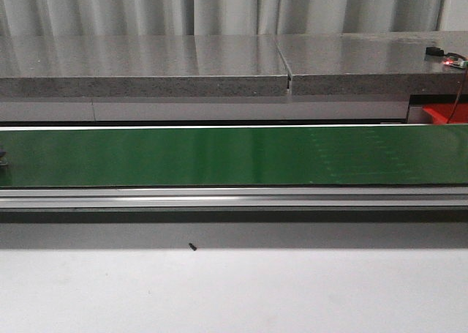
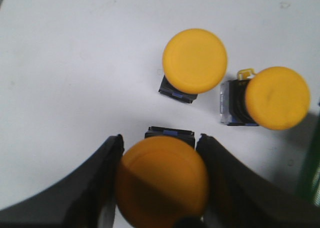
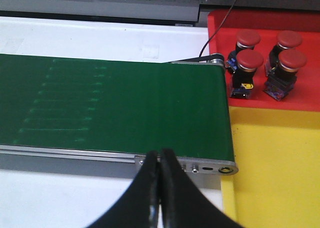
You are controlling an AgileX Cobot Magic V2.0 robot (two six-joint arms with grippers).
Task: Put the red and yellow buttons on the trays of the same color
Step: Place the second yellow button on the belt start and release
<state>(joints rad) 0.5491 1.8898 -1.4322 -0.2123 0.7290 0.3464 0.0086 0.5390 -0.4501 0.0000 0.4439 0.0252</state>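
In the left wrist view a yellow button [image 2: 162, 180] sits between the black fingers of my left gripper [image 2: 161, 143], which press on both sides of its cap; its black base shows past the cap. Two more yellow buttons [image 2: 195, 60] [image 2: 277, 97] lie on the white table beyond it. In the right wrist view several red buttons [image 3: 249, 59] stand on the red tray [image 3: 260, 17]. Beside it is the yellow tray [image 3: 280, 173], with no button on the part I see. My right gripper [image 3: 159, 153] is shut on nothing, above the belt's near rail. Neither gripper appears in the front view.
A green conveyor belt [image 1: 234, 156] runs across the front view, with a grey stone shelf [image 1: 219, 62] behind it. Its end [image 3: 200, 107] stops right next to the two trays. A thin wire [image 3: 220, 22] crosses the red tray's corner.
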